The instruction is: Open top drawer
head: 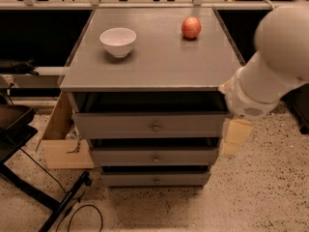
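The grey cabinet (154,79) has three drawers stacked under its top. The top drawer (120,125) has the widest front, with a small round metal knob (156,127) at its middle and a dark gap above the panel. My gripper (235,136) hangs at the end of the white arm (270,66), at the drawer's right end and to the right of the knob. It is level with the upper part of the top drawer front and touches no knob.
A white bowl (118,41) and a red apple (191,27) sit on the cabinet top. The two narrower drawers (154,157) lie below. A cardboard box (60,139) stands at the cabinet's left. A black stand and cable (72,197) lie on the speckled floor.
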`<control>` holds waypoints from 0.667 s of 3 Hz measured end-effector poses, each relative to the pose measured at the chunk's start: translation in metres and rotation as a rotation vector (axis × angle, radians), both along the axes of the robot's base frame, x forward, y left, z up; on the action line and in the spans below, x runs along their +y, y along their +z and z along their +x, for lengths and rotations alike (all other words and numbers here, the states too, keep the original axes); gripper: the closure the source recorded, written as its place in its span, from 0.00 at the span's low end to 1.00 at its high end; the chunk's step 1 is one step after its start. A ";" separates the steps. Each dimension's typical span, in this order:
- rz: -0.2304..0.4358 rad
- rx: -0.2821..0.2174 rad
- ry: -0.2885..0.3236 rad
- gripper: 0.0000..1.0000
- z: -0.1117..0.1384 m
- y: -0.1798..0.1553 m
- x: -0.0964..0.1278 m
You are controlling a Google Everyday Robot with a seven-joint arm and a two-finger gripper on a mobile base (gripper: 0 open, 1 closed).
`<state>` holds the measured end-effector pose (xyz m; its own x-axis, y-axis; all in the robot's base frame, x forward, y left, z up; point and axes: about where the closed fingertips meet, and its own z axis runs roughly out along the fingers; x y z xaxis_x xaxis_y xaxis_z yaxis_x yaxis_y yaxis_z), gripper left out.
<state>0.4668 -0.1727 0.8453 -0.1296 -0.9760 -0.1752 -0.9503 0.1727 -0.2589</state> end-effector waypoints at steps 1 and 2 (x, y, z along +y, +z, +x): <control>-0.061 -0.010 0.007 0.00 0.044 -0.059 0.009; -0.090 -0.014 0.005 0.00 0.068 -0.089 0.011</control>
<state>0.5345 -0.1617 0.7567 -0.1228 -0.9884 -0.0890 -0.9472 0.1435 -0.2868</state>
